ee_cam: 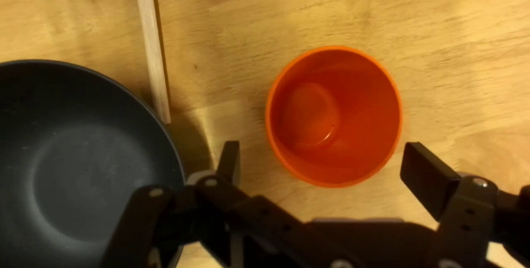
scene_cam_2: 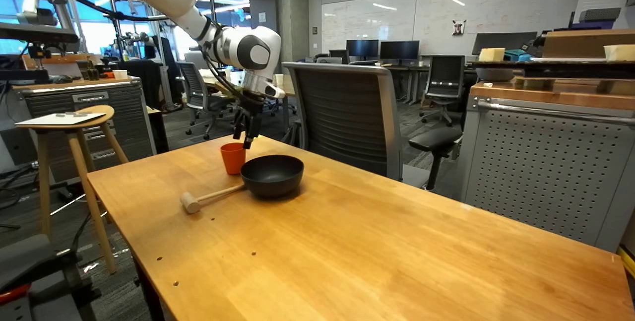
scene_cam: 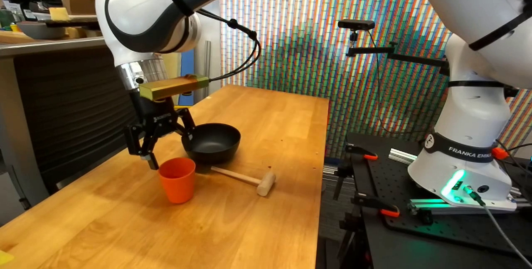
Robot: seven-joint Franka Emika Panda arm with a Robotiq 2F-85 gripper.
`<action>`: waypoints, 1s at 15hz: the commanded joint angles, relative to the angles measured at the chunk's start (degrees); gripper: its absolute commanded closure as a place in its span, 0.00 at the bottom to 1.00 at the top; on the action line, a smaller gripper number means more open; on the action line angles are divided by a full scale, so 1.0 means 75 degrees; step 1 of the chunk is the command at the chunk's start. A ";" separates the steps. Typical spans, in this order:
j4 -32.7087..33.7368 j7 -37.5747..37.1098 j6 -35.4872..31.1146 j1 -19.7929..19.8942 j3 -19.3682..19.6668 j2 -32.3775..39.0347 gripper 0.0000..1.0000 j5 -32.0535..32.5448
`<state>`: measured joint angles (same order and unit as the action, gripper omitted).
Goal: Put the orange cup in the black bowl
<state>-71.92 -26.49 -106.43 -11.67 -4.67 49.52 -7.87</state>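
Note:
The orange cup (scene_cam: 178, 183) stands upright on the wooden table, beside the black bowl (scene_cam: 213, 146). In an exterior view the cup (scene_cam_2: 232, 160) stands behind and left of the bowl (scene_cam_2: 273, 182). My gripper (scene_cam: 172, 150) is open and empty, above the table by the cup; it also shows in an exterior view (scene_cam_2: 243, 141). In the wrist view my open fingers (ee_cam: 322, 152) lie either side of the lower part of the cup's (ee_cam: 336, 119) rim, apart from it. The left finger is between cup and bowl (ee_cam: 91, 177), its linkage overlapping the bowl's edge.
A pale wooden mallet (scene_cam: 266, 183) lies on the table (scene_cam: 266, 231), its handle end close to the bowl; the handle (ee_cam: 151, 44) shows in the wrist view. An office chair (scene_cam_2: 347, 117) stands against the table's edge near the arm.

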 commanded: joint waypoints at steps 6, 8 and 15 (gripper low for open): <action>-0.0242 -0.0252 0.0039 0.0187 0.0068 -0.0035 0.00 -0.0665; -0.0401 -0.0350 -0.0027 0.0191 0.0107 -0.0083 0.00 -0.0700; -0.0743 -0.0435 -0.0187 0.0305 0.0094 -0.0247 0.00 -0.1087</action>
<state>-74.49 -29.27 -106.70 -9.69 -4.24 49.32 -14.09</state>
